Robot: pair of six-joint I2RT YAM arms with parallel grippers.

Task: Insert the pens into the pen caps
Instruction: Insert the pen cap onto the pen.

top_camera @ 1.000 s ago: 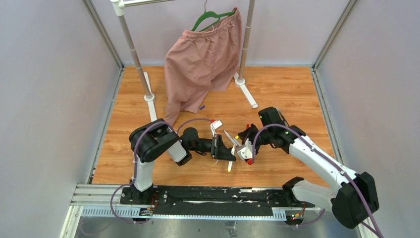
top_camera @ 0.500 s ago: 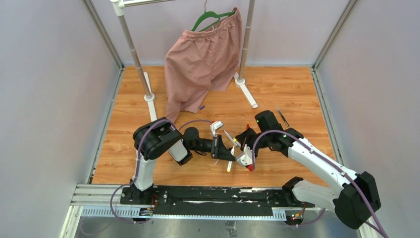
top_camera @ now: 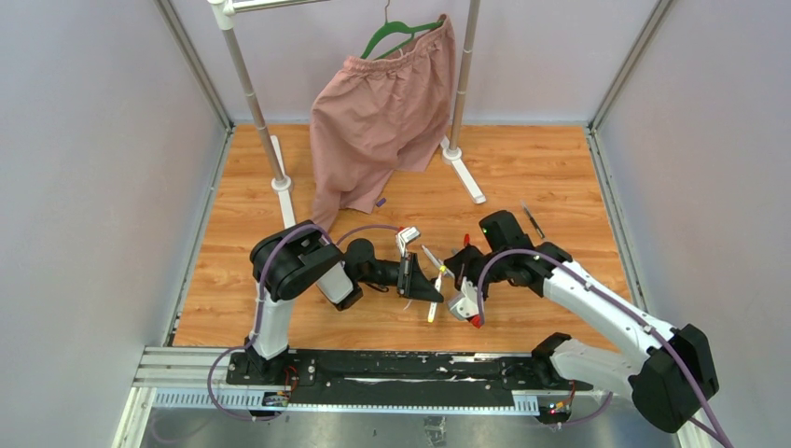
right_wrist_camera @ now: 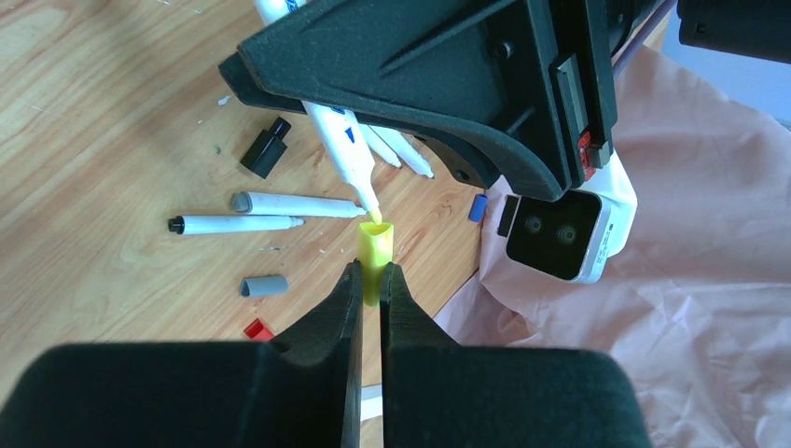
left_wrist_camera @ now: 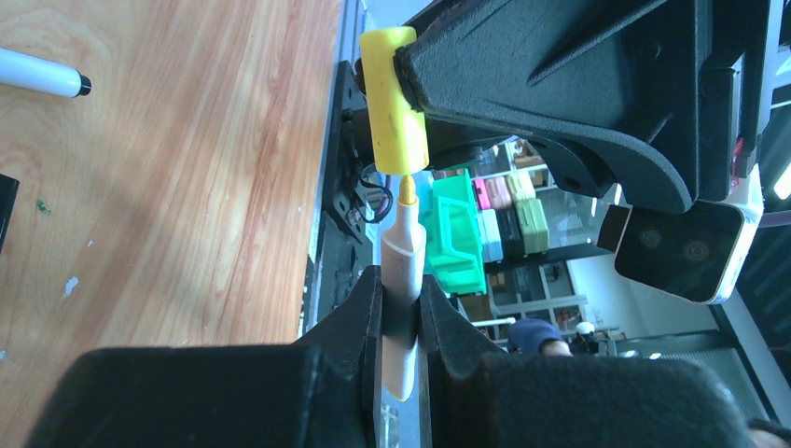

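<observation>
One orange-brown wood-grain counter (top_camera: 522, 168) carries everything. At its far edge stands one white tube clothes rack (top_camera: 250, 93) with one pair of pink shorts (top_camera: 382, 112) on a green hanger (top_camera: 396, 33). Two arms reach in from the near edge, the left arm (top_camera: 289, 266) and the right arm (top_camera: 597, 308), and their hands meet above the counter near the middle of that edge. The left hand (left_wrist_camera: 399, 294) is clamped on one white pen with a yellow nib (left_wrist_camera: 405, 257), its fingers pressed to the barrel on both sides. The right hand (right_wrist_camera: 371, 280) is pinched nearly together on one short yellow plastic cap (right_wrist_camera: 375, 245). The held pen's long axis runs across the left hand's fingers, somewhat tilted to the cap. Its nib sits at the cap's open mouth and its barrel is wholly outside. Flat on the counter lie a white pen with a grey end (right_wrist_camera: 303, 204) and a white pen with a black tip (right_wrist_camera: 238, 224), side by side. At least two more white pens are partly hidden behind the left hand, and one slim black pen (top_camera: 532, 219) lies towards the right edge. Four loose caps lie there: one black cap (right_wrist_camera: 265, 149), one grey cap (right_wrist_camera: 264, 286), one red cap (right_wrist_camera: 256, 329) and one blue-violet cap (right_wrist_camera: 478, 207).
</observation>
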